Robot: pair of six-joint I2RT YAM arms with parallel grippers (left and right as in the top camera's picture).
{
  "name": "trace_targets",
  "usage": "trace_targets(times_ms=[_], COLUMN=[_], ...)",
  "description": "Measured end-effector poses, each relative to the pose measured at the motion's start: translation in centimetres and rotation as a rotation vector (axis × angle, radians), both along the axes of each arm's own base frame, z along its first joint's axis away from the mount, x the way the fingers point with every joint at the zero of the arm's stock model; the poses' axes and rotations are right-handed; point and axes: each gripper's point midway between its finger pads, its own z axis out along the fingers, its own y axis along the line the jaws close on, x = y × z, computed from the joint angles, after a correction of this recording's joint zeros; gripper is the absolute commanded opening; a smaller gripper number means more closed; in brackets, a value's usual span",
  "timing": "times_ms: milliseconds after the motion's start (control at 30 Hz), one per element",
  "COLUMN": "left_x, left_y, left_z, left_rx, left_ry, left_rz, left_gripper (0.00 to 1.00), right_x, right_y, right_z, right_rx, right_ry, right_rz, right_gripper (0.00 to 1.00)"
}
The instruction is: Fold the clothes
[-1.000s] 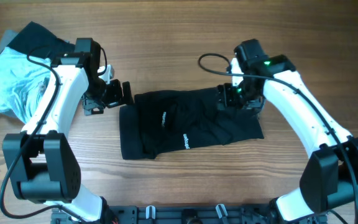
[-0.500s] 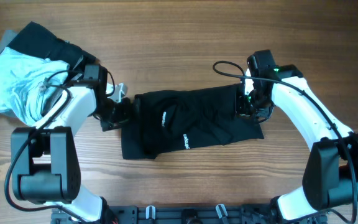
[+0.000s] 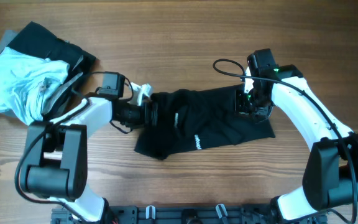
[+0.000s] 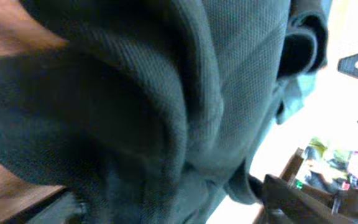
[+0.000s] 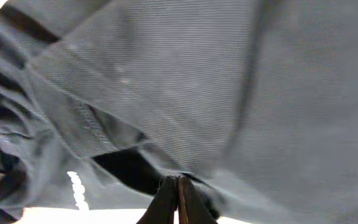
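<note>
Now the black garment lies crumpled across the middle of the counter, between the two arms, with a small white print showing near its lower edge. The right pincer sits over its upper right corner. Seen from the right wrist, the fingertips meet with barely a line between them, closed above the cloth. The left pincer is pressed into the bunched left edge. From the left wrist, thick rolls of fabric fill the view and hide the fingers, so I cannot tell whether it is clamped on the cloth or only pushed against it. A pile of light blue, grey and black clothes waits at the far left corner, well apart from the work.

The garment looks light, limp and finely knit. It should drape and sag from any held point, slide easily over the wood, and keep no crease unless pressed flat. A single-layer pinch may slip out or drag only the top layer. The better hold is probably at hems and corners, where the stitching gives a firmer ridge. With one pincer at each end of an edge, the cloth can be kept taut while it is carried over. The wadded left side likely needs spreading before any fold will lie square.
</note>
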Motion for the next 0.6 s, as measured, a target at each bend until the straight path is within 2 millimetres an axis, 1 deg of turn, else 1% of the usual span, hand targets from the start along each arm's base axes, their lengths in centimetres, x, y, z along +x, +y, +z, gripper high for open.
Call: trace_targets(times_ms=[33,67,100,133,300,367,433,467,533,567,600], left_x=[-0.3,-0.5,-0.5,-0.6,-0.9,-1.7,-2.5,-2.6,-2.0,-1.2,-0.1], left_y=[-0.2,-0.2,-0.2,-0.2,0.1,0.7,1.7,2.4,3.9,4.6,5.3], left_z=[-0.2,-0.3,-0.4,-0.6,-1.1,-1.1,-0.9,-0.5,1.0,2.0,3.6], left_rx=[-0.002,-0.002,0.001,0.008,0.025,0.035,0.056,0.071,0.115,0.138,0.164], left_ry=[0.007,0.012,0.011,0.011,0.023,0.084,0.163,0.205,0.257,0.258,0.240], left_rz=[-0.006,-0.012,-0.015,-0.015,-0.016,-0.003,0.026,0.046,0.082,0.098,0.112], left_gripper=[0.49,0.37,0.15,0.04,0.04,0.04,0.04,0.04,0.04,0.04,0.04], right_x=[0.0,0.0,0.0,0.0,0.0,0.0,0.0,0.0,0.0,0.0,0.0], right_y=[0.0,0.0,0.0,0.0,-0.1,-0.3,-0.3,-0.3,-0.3,-0.4,-0.4], right_z=[0.0,0.0,0.0,0.0,0.0,-0.1,-0.1,-0.1,-0.1,-0.1,-0.1], right_rx=[0.000,0.000,0.000,0.000,-0.008,-0.015,-0.019,-0.019,-0.020,-0.021,-0.022], right_ry=[0.000,0.000,0.000,0.000,0.001,0.001,0.001,0.002,0.004,0.003,0.003], right_rz=[0.000,0.000,0.000,0.000,-0.005,-0.012,-0.016,-0.020,-0.023,-0.024,-0.024], right_gripper=[0.04,0.04,0.04,0.04,0.04,0.04,0.04,0.04,0.04,0.04,0.04])
